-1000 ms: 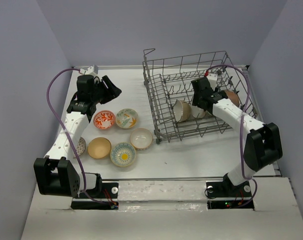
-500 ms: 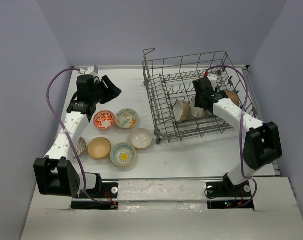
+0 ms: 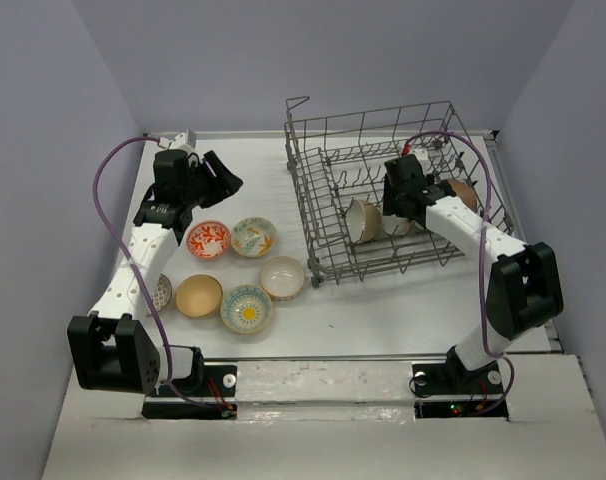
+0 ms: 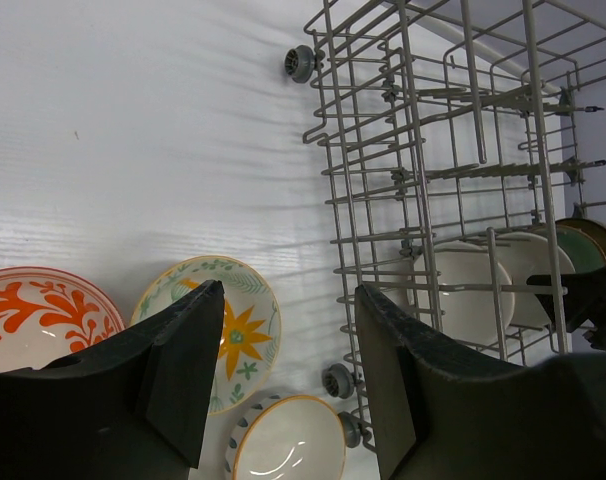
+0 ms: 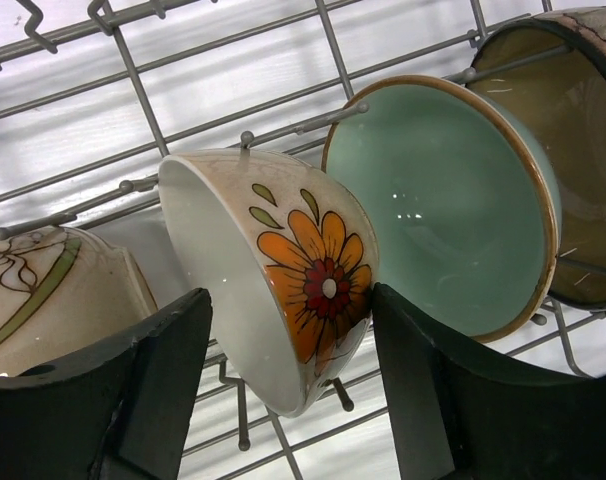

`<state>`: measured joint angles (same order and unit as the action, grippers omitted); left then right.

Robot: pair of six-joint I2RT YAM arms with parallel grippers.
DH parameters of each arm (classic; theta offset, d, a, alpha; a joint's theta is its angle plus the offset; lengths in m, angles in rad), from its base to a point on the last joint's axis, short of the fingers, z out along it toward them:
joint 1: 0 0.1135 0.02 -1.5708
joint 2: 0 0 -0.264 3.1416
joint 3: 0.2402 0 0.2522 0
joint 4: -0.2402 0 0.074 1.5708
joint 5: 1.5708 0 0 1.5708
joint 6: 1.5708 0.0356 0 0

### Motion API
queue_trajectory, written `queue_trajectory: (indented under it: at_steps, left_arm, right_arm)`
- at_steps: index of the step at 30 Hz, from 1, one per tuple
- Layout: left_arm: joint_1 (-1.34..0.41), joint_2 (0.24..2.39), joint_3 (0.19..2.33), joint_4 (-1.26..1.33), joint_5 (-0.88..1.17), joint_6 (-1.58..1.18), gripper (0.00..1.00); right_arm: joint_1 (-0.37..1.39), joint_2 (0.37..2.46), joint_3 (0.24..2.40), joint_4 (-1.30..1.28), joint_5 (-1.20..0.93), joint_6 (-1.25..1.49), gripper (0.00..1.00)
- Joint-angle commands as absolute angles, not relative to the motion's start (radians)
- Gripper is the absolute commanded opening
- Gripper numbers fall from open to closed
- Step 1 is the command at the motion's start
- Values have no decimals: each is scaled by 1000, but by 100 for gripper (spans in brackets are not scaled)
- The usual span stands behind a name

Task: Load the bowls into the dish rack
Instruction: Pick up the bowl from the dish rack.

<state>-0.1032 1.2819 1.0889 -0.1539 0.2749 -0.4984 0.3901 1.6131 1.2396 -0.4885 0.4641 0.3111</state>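
Loose on the surface, just left of the dish rack, mouths up: red-orange patterned bowl, cream floral bowl, white bowl, tan bowl, blue-rimmed bowl, plus a sixth bowl mostly hidden under the left arm. Already inside the rack, tipped on edge among the tines: flower-painted bowl, teal bowl, brown bowl, and a cream bowl at the left of the right wrist view.

Decisive for the next pick: cream floral bowl directly below and ahead of the left gripper, partly behind its left finger in the left wrist view, with the red-orange patterned bowl just beside it on the left. Round, so no long axis to line up with; a grip over any part of the rim likely to serve. Left arm plainly nearer to every loose bowl, so probably its job.

Left gripper: partly open, empty, hanging above the surface behind the two far bowls. Right gripper: down in the rack, jaws apart on either side of the flower-painted bowl, apparently not pinching it; bowl propped on the tines, by the look of it.

No brand, label or readable writing anywhere.
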Motion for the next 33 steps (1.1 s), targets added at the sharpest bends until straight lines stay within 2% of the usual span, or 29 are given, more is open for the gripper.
queue_trajectory:
  at_steps: [1, 6, 33]
  left_arm:
    - [-107, 1284, 1088, -115, 270, -483, 64]
    - [-106, 1287, 1089, -112, 276, -482, 64]
    - [-106, 1281, 1078, -109, 276, -482, 64]
  right_arm:
    - [414, 1631, 1238, -468, 405, 353, 73]
    - [414, 1628, 1239, -471, 431, 354, 77]
    - [387, 1555, 1230, -512, 598, 422, 81]
